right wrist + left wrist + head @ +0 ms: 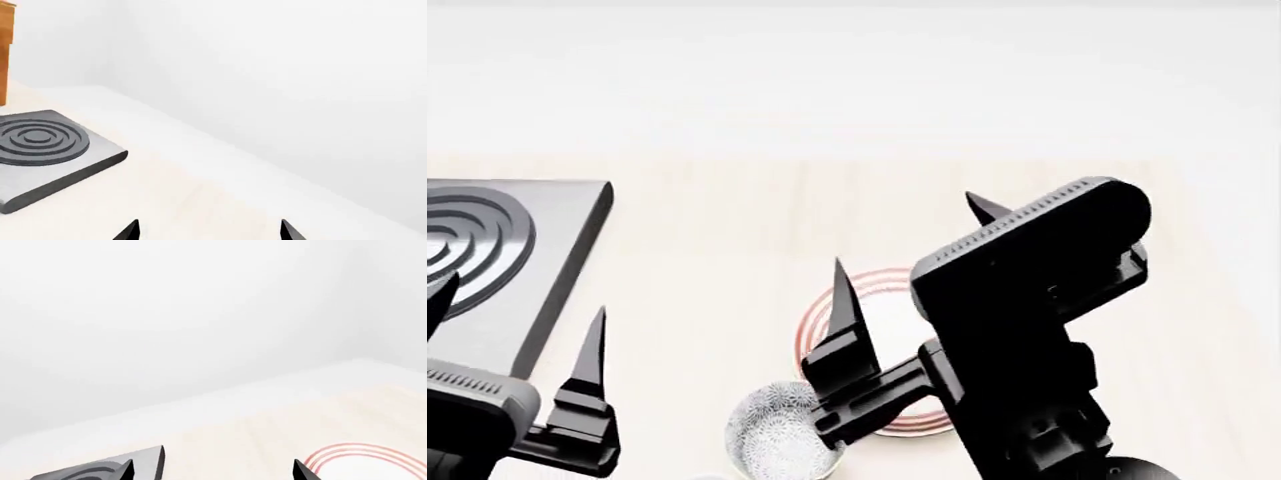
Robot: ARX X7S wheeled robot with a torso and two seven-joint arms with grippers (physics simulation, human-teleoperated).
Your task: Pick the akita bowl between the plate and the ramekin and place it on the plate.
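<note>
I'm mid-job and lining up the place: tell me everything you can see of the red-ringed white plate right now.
The flat round white plate with thin red concentric rings lies level on the pale wooden counter. In the head view the open right gripper and its black arm cover much of it, leaving its left rim and part of its white centre showing. The grey-and-white speckled bowl sits just beside its near-left edge; contact cannot be told. Nothing visibly rests on it. The left wrist view shows a ringed arc.

A: Where's the akita bowl [777,435]?
B: On the surface [721,250], touching the plate's [888,310] near-left edge.
A: Hotplate [494,260]?
B: Far left, well apart from both.
</note>
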